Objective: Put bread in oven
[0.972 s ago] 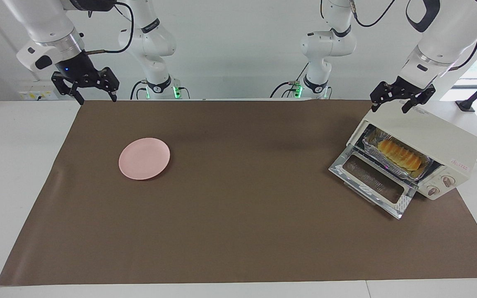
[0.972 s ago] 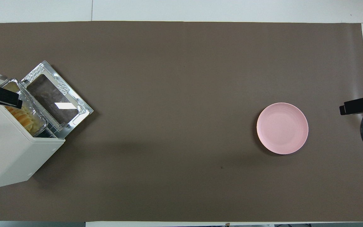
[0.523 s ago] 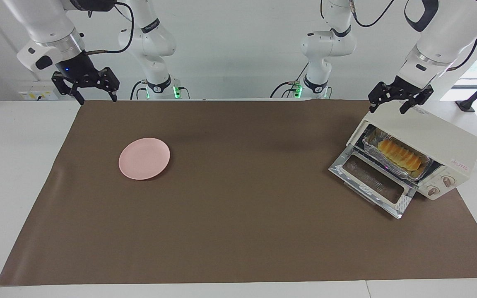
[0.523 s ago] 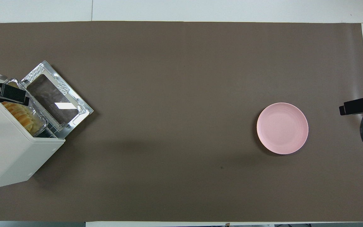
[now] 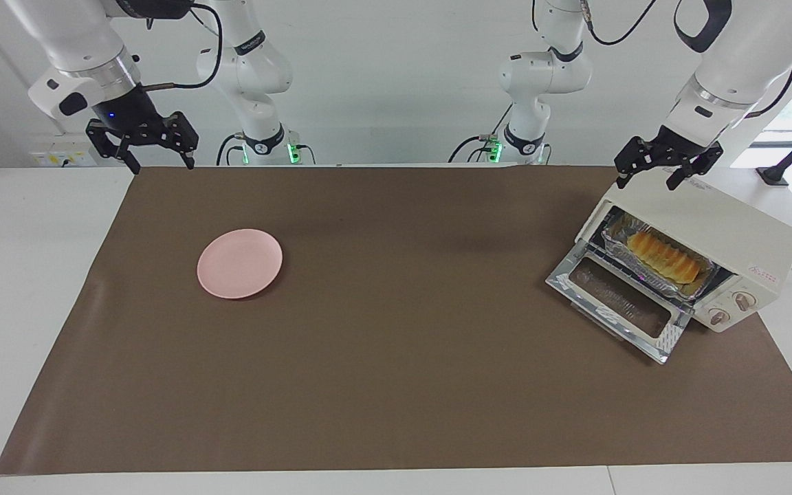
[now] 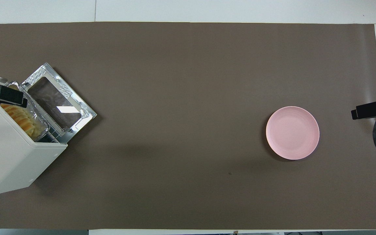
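**Golden bread already inside open oven, both grippers empty**

Golden ridged bread (image 5: 663, 255) lying in a crinkled foil tray (image 5: 657, 260) on the wire rack, inside the cream-white oven (image 5: 705, 240) at right of centre in the facing view. Set at an angle on the brown mat (image 5: 403, 316), toward the left arm's end of the table, with its opening turned toward the table's middle, probably for easy reach. Glass door (image 5: 619, 302) dropped flat in front of the opening, not yet shut. Seen in the overhead view as a white box at lower left, with a strip of bread (image 6: 21, 120) showing past its top edge.

Left gripper (image 5: 652, 177) hanging over the oven's top edge in the upper right of the facing view, fingers spread apart, holding nothing, apparently clear of the casing. Judged to sit high so as to stay out of the opening and door. Only a dark tip (image 6: 3, 95) showing at the left edge of the overhead view.

Right gripper (image 5: 157, 162) waiting in the upper left of the facing view, over the mat's edge nearest the robots, fingers spread, also holding nothing.

Pink plate (image 5: 239, 263) bare, left of centre in the facing view, well apart from the oven.

Placement itself judged done; closing the door perhaps the only step left.
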`<act>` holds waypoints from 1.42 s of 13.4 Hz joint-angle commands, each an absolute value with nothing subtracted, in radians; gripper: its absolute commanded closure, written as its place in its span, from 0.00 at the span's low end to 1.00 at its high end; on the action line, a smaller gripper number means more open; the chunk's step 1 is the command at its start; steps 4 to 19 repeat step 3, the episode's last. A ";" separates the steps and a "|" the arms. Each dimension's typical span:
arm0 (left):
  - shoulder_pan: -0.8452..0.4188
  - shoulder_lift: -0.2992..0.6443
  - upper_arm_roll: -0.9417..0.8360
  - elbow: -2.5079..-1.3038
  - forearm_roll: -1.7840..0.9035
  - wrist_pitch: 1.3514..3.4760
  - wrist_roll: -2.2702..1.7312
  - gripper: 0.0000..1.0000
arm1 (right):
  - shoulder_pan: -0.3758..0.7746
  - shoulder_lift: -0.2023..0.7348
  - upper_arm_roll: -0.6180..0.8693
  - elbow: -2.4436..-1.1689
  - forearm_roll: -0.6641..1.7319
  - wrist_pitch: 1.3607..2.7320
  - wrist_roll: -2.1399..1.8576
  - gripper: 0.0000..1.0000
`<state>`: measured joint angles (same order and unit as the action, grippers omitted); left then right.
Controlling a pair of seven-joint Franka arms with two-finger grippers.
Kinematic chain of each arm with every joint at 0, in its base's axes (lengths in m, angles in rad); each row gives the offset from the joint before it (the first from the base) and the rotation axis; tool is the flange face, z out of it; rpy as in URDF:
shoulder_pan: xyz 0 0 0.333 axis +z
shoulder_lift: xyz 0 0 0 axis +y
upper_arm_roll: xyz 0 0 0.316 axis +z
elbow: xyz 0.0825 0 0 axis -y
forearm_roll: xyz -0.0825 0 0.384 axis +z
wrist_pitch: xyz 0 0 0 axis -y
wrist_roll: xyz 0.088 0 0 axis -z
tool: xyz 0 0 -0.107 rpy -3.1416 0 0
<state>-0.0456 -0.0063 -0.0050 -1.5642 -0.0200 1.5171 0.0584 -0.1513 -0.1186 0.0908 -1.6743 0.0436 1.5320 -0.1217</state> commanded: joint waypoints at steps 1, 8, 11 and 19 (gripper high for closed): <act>-0.035 -0.026 -0.011 -1.586 -0.034 1.536 0.051 0.00 | -0.166 -0.124 0.100 -1.683 0.058 1.526 -0.120 0.00; -0.037 -0.026 -0.011 -1.586 -0.035 1.536 0.052 0.00 | -0.166 -0.124 0.100 -1.683 0.058 1.526 -0.120 0.00; -0.037 -0.026 -0.011 -1.586 -0.035 1.536 0.052 0.00 | -0.166 -0.124 0.100 -1.683 0.058 1.526 -0.120 0.00; -0.037 -0.026 -0.011 -1.586 -0.035 1.536 0.052 0.00 | -0.166 -0.124 0.100 -1.683 0.058 1.526 -0.120 0.00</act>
